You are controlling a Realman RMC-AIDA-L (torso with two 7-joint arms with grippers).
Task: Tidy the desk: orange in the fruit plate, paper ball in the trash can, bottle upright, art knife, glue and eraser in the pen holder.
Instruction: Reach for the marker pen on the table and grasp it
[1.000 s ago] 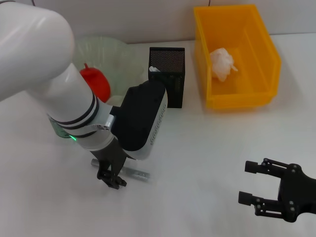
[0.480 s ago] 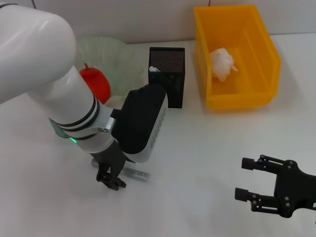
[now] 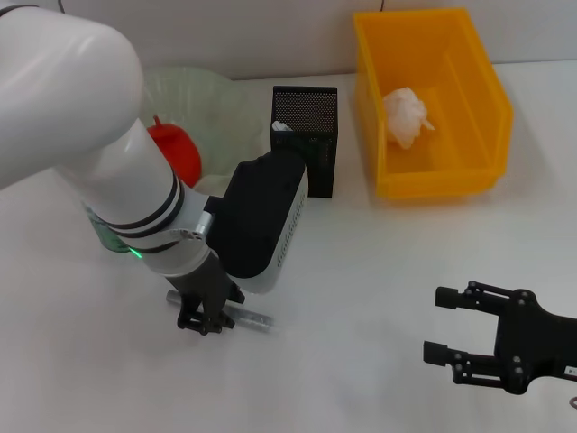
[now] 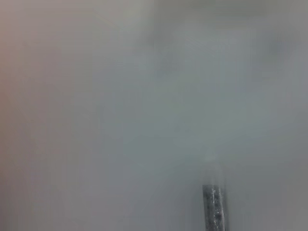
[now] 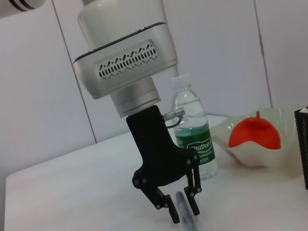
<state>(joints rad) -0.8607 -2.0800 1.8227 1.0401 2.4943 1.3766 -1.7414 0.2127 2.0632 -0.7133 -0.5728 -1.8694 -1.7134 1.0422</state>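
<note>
My left gripper [image 3: 206, 321] is down on the desk [image 3: 361, 271], its fingers closing around the grey glue [image 3: 248, 317] stick, which lies flat; the right wrist view shows the glue [image 5: 186, 213] between those fingers. One end of the glue [image 4: 214, 208] shows in the left wrist view. The bottle [image 5: 192, 127] stands upright behind that gripper. The orange [image 3: 177, 150] sits in the fruit plate [image 3: 194, 88]. The paper ball [image 3: 406, 115] lies in the trash can [image 3: 494, 101]. The pen holder [image 3: 308, 122] shows something white inside. Art knife and eraser are hidden. My right gripper [image 3: 444, 347] hovers open at the front right.
The left arm's white bulk covers the desk's left side and most of the bottle in the head view. The trash can stands at the back right, the pen holder just left of it.
My left gripper has stayed down at the glue and its fingers have drawn in around it. The right gripper has drifted a little to the left.
</note>
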